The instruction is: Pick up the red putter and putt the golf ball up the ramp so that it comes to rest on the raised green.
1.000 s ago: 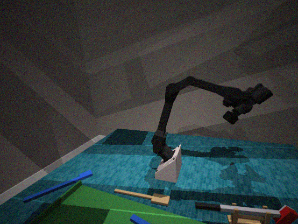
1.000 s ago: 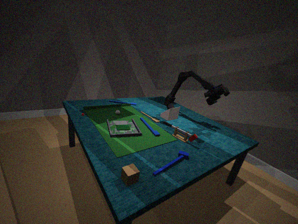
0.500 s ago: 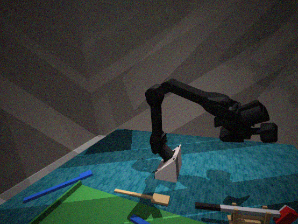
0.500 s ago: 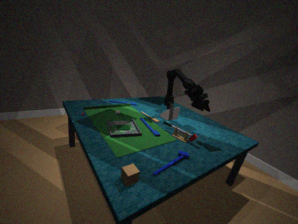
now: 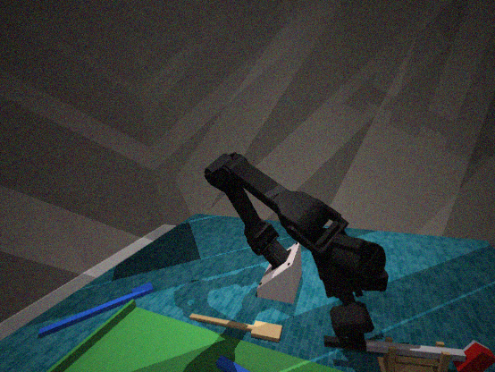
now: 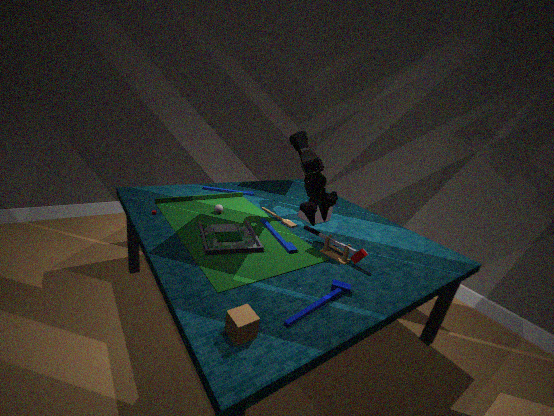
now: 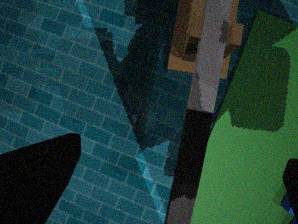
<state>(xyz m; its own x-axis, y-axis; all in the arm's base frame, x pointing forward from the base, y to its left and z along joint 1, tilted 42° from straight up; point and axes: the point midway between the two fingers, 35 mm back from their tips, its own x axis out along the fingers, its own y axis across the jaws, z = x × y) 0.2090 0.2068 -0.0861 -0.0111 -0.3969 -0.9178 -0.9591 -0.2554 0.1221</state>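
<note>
One broad teal table (image 6: 400, 240) carries everything here, and the green mat (image 6: 260, 255) near its middle serves as the landmark. On the mat sits the raised green (image 6: 230, 236), a dark-framed platform, with the white golf ball (image 6: 218, 208) well apart from it toward the mat's far edge. Just off the mat's right-hand edge, the red putter (image 6: 340, 246) lies across a small wooden stand (image 6: 334, 250), red head (image 6: 359, 255) pointing away from the arm, dark grip end toward it. Above that grip end hangs the gripper (image 5: 350, 328), jaws spread wide and holding nothing. The putter looks rigid and light, a long thin bar likely to swing if pinched far from its balance; the grey shaft (image 7: 216, 43) close to the stand seems the safest hold.
</note>
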